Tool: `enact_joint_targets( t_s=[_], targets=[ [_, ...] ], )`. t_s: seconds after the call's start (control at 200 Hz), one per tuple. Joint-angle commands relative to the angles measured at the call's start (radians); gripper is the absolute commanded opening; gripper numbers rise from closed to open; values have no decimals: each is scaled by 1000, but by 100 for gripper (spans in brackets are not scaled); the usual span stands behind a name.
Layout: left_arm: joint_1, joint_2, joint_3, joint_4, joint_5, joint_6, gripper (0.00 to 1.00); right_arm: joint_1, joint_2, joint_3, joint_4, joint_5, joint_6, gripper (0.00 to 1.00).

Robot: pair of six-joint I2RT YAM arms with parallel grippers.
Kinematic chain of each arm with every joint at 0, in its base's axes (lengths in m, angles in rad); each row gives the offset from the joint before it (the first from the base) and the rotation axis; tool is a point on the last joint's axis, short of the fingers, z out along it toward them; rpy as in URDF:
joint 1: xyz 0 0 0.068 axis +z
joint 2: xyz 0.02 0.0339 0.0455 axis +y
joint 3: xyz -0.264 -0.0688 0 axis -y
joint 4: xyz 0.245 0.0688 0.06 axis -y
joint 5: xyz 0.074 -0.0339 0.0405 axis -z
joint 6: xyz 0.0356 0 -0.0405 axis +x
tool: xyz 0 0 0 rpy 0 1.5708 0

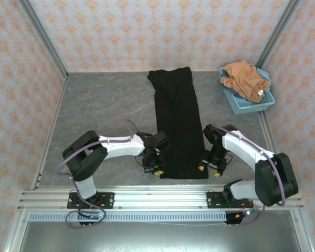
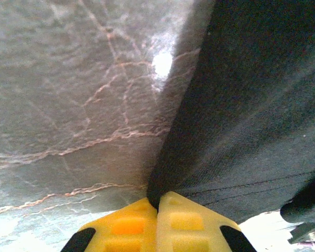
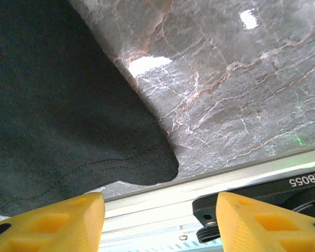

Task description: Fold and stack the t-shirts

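One black t-shirt (image 1: 178, 121): left pincer (image 2: 157, 207) pinches its corner, right pincer (image 3: 158, 198) gapes beside it.

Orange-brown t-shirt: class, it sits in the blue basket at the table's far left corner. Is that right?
No: the top external view shows the orange-brown t-shirt in the blue basket at the far right corner of the table.

Matt black cloth t-shirt (image 1: 178, 126), glossy table (image 1: 105, 105) (marble-veined), smooth plastic basket (image 1: 248, 108)
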Motion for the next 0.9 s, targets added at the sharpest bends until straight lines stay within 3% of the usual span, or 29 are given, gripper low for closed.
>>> enact_joint_targets(
  t_s=[0.0,0.155,0.47,0.891],
  targets=[
    [13,-10,-6,-104,-107,82,0,6,-75,-27,-31,63,19,60],
    [13,-10,15,-142,-126,138,0,8,-167,-56,26,55,85,57],
    [11,-3,49,-155,-157,162,0,54,-210,-110,86,80,164,54],
    [12,-6,66,-204,-153,218,0,71,-257,-94,13,117,155,53]
  ],
)
